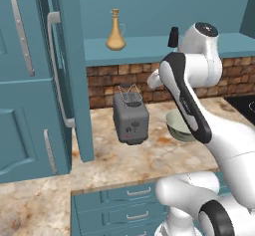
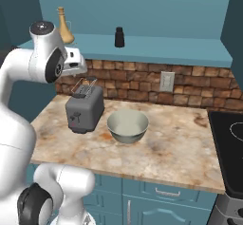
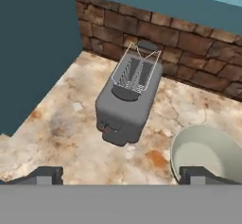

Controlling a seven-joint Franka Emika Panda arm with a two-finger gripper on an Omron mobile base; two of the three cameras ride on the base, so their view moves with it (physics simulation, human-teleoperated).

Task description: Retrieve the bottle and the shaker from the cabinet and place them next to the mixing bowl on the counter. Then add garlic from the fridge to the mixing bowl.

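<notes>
Gripper (image 3: pixel 116 175) spread wide, holding nothing, hanging over counter (image 3: pixel 71 124). Toaster (image 3: pixel 126 102) straight ahead below fingertips; bowl (image 3: pixel 208 154) just beside one fingertip. Bottle (image 1: pixel 115 31) and shaker (image 1: pixel 173 37) up on cabinet shelf (image 1: pixel 149 48), well above gripper, well apart from each other

You see the counter (image 1: pixel 149 155) as polished-looking stone, beige marbled with rust-brown patches. Behind it the backsplash (image 2: pixel 142 84) reads as rough brick with dark mortar lines. The toaster (image 3: pixel 127 102) looks like matt grey metal or plastic, topped by a thin wire rack (image 3: pixel 136 69). The mixing bowl (image 2: pixel 127 126) appears smooth, pale grey-green, ceramic-like with a soft sheen. The bottle (image 1: pixel 115 31) has a smooth golden-tan finish; the shaker (image 2: pixel 119 37) is plain matt black. The cabinet (image 2: pixel 156 46) shelf looks flat, painted teal. The fridge (image 1: pixel 30 80) handles look like brushed silver metal.
</notes>
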